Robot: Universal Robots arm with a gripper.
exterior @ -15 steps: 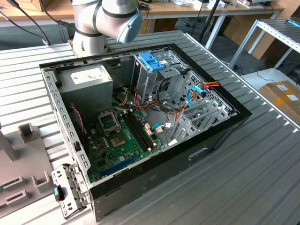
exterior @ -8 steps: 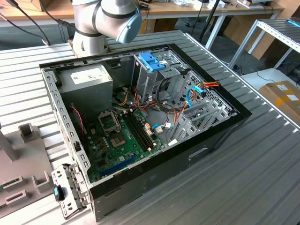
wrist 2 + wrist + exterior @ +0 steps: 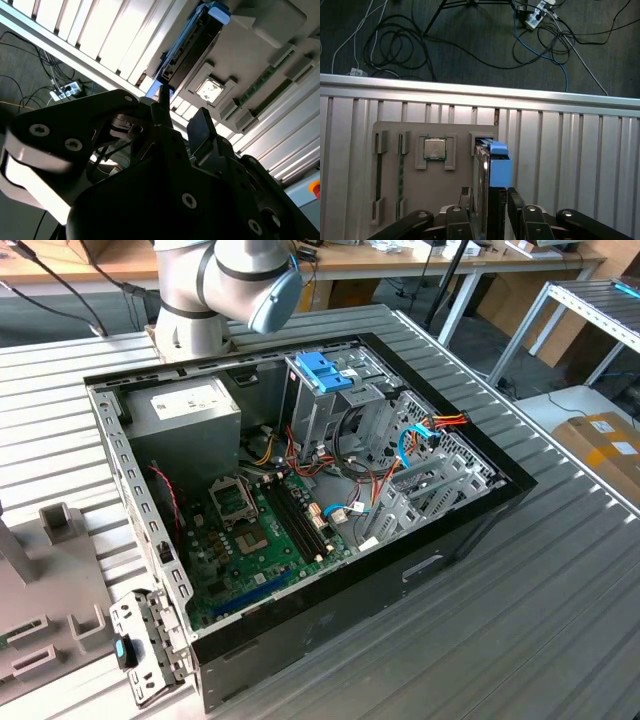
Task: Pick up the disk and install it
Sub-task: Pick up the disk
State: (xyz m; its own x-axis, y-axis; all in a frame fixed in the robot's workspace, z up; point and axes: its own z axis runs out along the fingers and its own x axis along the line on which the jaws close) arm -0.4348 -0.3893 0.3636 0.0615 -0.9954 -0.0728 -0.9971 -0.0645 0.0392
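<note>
- Exterior view: even, diffuse light from overhead. The ribbed surface (image 3: 560, 570) reads pale grey, with a soft sheen along its slats.
- Computer case (image 3: 330, 610): the interior is moderately lit, and the walls throw soft shadow over the board's edges.
- Second wrist view: the gripper (image 3: 182, 112) is underexposed — nearly a silhouette — against slats whitened by glare.
- First wrist view: the floor (image 3: 470, 45) is dim, and the surface's edge rail carries a bright highlight.

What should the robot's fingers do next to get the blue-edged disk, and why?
Probably ease the gripper a little closer along the disk. In the first wrist view the disk stands on edge in the grey holder, lined up between the open fingers. Their tips seem only to reach its near end, so there's little to squeeze yet.
</note>
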